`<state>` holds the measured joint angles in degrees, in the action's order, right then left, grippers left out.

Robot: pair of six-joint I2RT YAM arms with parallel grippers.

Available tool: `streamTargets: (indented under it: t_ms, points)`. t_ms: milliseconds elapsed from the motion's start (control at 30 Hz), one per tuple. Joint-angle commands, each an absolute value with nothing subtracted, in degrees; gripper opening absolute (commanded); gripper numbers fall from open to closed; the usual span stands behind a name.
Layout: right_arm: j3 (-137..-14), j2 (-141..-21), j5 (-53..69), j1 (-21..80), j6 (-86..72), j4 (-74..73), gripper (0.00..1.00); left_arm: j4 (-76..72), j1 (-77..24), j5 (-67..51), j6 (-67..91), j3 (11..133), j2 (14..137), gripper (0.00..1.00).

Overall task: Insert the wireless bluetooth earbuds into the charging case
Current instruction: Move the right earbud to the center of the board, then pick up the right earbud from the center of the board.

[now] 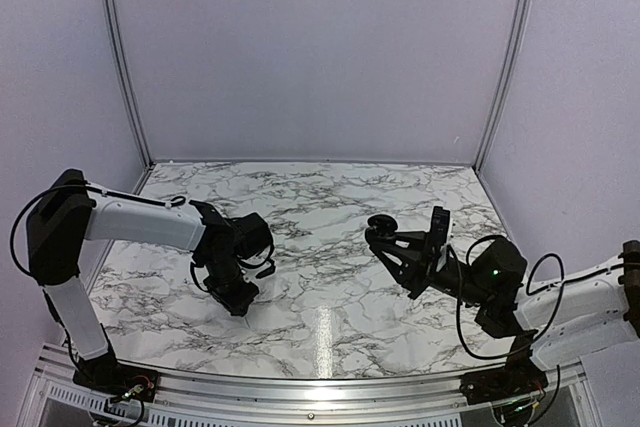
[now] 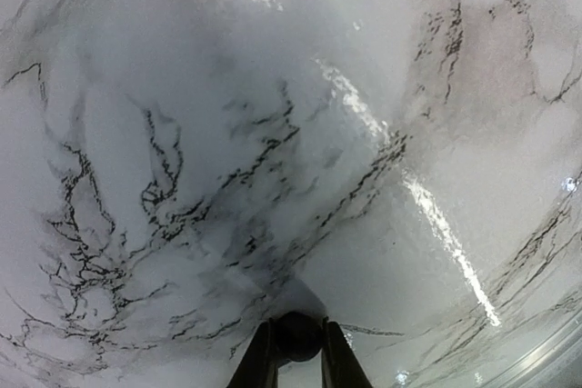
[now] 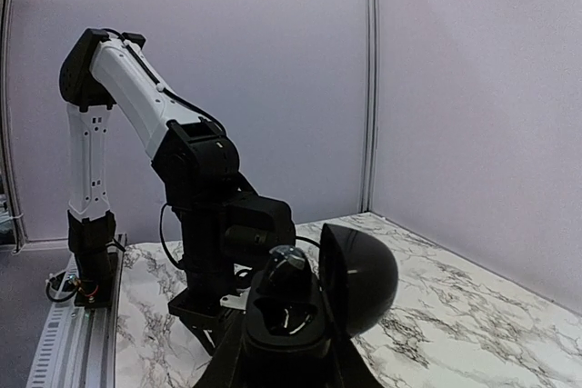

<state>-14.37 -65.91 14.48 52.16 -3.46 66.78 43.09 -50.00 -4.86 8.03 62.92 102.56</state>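
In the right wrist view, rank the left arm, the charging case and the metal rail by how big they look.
1. left arm, largest
2. charging case, though it sits close to the lens
3. metal rail, smallest, partly cut off

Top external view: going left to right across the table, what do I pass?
Left arm → left gripper, pinching a black earbud → open charging case, held by right gripper → right arm.
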Motion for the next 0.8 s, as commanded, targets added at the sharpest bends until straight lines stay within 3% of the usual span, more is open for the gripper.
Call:
streamTargets:
  t_ms: [0, 233, 767]
  points:
    - [-14.2, -64.8, 14.4, 51.8, -4.1, 66.2, 0.0, 49.8, -53.1, -2.7, 10.7, 63.0, 107.3, 0.17]
    - [-13.6, -63.7, 14.0, 51.8, -3.7, 65.4, 0.0, 55.6, -55.4, 1.8, 8.8, 69.0, 113.7, 0.27]
    - [-12.2, -61.4, 12.8, 51.8, -3.3, 64.7, 0.0, 59.7, -56.5, 4.8, 6.0, 75.1, 118.3, 0.25]
